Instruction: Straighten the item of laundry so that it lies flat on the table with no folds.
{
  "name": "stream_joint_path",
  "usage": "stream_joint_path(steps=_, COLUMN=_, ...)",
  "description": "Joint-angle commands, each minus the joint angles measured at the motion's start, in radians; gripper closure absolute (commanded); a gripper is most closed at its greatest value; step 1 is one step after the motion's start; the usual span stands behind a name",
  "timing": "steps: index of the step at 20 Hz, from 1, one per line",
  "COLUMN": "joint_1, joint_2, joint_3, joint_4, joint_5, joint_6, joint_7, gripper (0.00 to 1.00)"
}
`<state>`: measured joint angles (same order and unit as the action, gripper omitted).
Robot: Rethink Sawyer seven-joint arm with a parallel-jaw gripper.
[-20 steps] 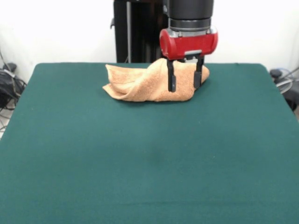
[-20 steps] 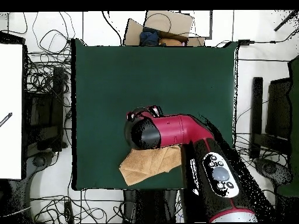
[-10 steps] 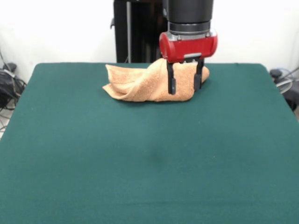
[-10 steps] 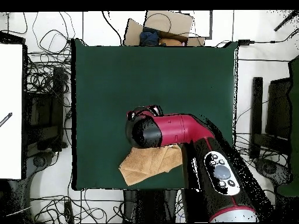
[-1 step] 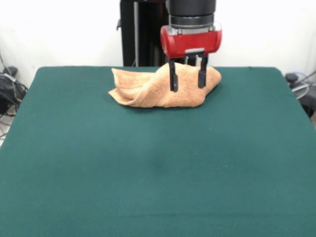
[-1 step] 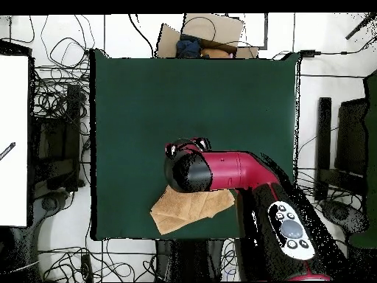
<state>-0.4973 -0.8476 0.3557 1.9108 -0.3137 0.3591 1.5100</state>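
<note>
Laundry here is one small orange-tan terry towel [image 5: 160, 89] with a rough, loopy surface. We see it bunched into a long soft mound with rounded folds and one flatter pointed corner at its left end in the front view. It lies on the dark green felt-like table [image 5: 158, 168], close to the far edge in that view. In the overhead view we see the towel [image 6: 184, 210] as a creased, roughly four-sided shape near the bottom edge of the table [image 6: 147, 96], partly hidden under the arm. The gripper [image 5: 188, 81], with a glossy red body and two thin black fingers [image 5: 173, 79], hangs in front of the mound. We see its fingers apart, with nothing held between them.
</note>
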Motion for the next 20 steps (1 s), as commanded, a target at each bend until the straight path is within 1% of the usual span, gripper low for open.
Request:
stream_joint_path(steps=1, joint_1=-0.008, joint_2=-0.080, joint_3=0.012, joint_4=0.166, joint_5=0.041, joint_6=0.081, joint_7=0.111, gripper=0.00)
stream_joint_path(steps=2, joint_1=-0.012, joint_2=-0.098, joint_3=0.016, joint_4=0.177, joint_5=0.050, joint_6=0.102, joint_7=0.101, gripper=0.00)
stream_joint_path(steps=6, joint_1=-0.035, joint_2=-0.129, joint_3=0.031, joint_4=0.219, joint_5=0.065, joint_6=0.113, joint_7=0.078, gripper=0.00)
stream_joint_path(steps=10, joint_1=-0.051, joint_2=-0.139, joint_3=0.023, joint_4=0.266, joint_5=0.052, joint_6=0.098, joint_7=0.067, gripper=0.00)
stream_joint_path(steps=13, joint_1=-0.060, joint_2=-0.136, joint_3=0.014, joint_4=0.287, joint_5=0.036, joint_6=0.083, joint_7=0.070, gripper=0.00)
stream_joint_path(steps=20, joint_1=-0.097, joint_2=-0.101, joint_3=0.036, joint_4=0.314, joint_5=0.025, joint_6=0.048, joint_7=0.066, gripper=0.00)
